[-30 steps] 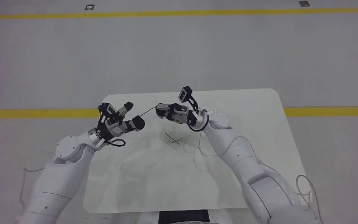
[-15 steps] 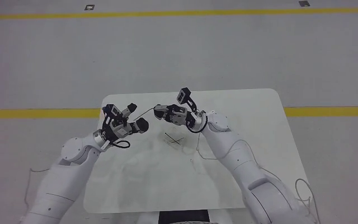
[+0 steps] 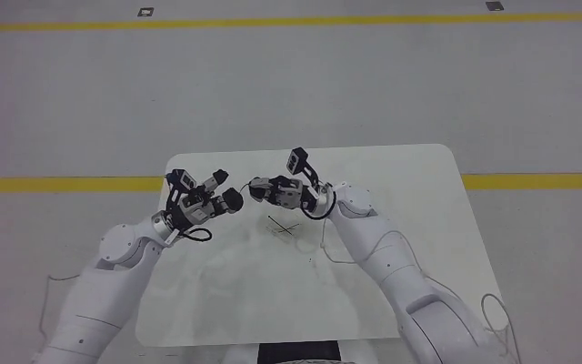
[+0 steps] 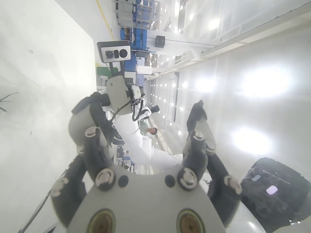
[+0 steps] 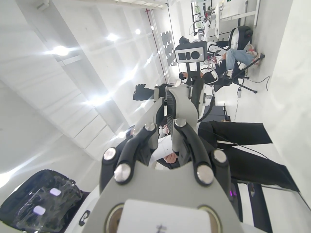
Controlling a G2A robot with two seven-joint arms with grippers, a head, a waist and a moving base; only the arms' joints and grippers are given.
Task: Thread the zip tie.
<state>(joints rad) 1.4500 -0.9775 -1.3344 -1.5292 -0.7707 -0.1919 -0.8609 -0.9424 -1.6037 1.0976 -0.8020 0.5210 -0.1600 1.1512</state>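
Observation:
A thin black zip tie (image 3: pixel 245 186) sticks out of my right gripper (image 3: pixel 257 188), which is shut on its end above the back of the white table (image 3: pixel 409 182). In the right wrist view the right gripper (image 5: pixel 167 98) has its fingers pressed together, and the tie itself is too thin to make out there. My left gripper (image 3: pixel 225 197) hovers just left of the tie's free end, facing the right one. The left wrist view shows the left gripper (image 4: pixel 145 110) open, its two fingers (image 4: pixel 198 120) spread wide with nothing between them and the right gripper (image 4: pixel 116 93) close ahead.
More black zip ties (image 3: pixel 284 226) lie crossed on the table just in front of the right gripper, and they appear again as zip ties (image 4: pixel 4 100) at the left wrist view's edge. A thin white cable (image 3: pixel 324 238) hangs off the right forearm.
My left gripper has moved right, toward the right gripper. The right gripper has shifted slightly left and lower with the tie, so the gap between them has narrowed.

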